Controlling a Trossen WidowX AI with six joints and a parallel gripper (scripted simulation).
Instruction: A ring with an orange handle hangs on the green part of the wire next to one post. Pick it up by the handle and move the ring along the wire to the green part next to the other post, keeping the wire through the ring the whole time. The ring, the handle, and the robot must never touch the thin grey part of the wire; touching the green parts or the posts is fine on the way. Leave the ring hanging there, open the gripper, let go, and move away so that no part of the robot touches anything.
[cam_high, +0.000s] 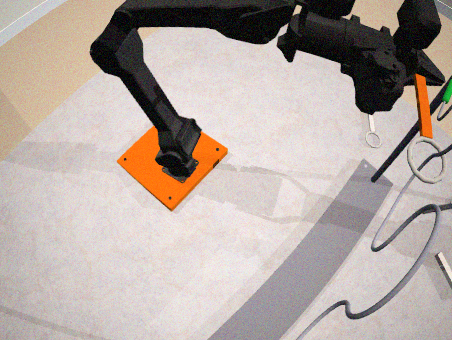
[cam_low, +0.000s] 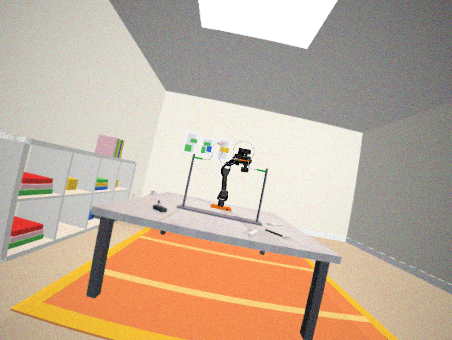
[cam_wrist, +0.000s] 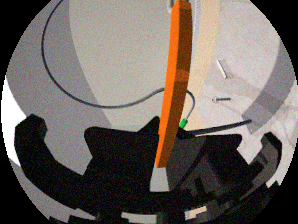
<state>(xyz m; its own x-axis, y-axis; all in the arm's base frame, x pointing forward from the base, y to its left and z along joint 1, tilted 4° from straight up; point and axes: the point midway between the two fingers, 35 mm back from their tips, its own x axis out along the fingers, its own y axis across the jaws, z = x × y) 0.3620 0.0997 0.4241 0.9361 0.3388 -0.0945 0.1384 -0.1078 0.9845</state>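
Observation:
My gripper (cam_high: 419, 76) (cam_wrist: 159, 119) is shut on the orange handle (cam_high: 423, 107) (cam_wrist: 175, 75), near the end away from the ring. The pale ring (cam_high: 410, 159) hangs below the handle in the top view; its edge barely shows at the top of the wrist view. The thin grey wire (cam_high: 434, 156) (cam_wrist: 107, 106) crosses the ring's opening in the top view; whether it touches the rim I cannot tell. A green part (cam_high: 448, 92) (cam_wrist: 183, 123) sits at a post (cam_high: 400, 150) (cam_wrist: 220, 128). The exterior view shows both green parts (cam_low: 198, 158) (cam_low: 261, 170); the ring is too small to make out there.
The grey base bar (cam_high: 300, 255) (cam_low: 235, 217) joins the posts. The wire curves widely below the ring in the top view. A white block (cam_high: 443, 268) (cam_wrist: 222, 69) and a small eyelet piece (cam_high: 371, 120) lie on the table. A dark object (cam_low: 160, 207) lies at the table's left in the exterior view.

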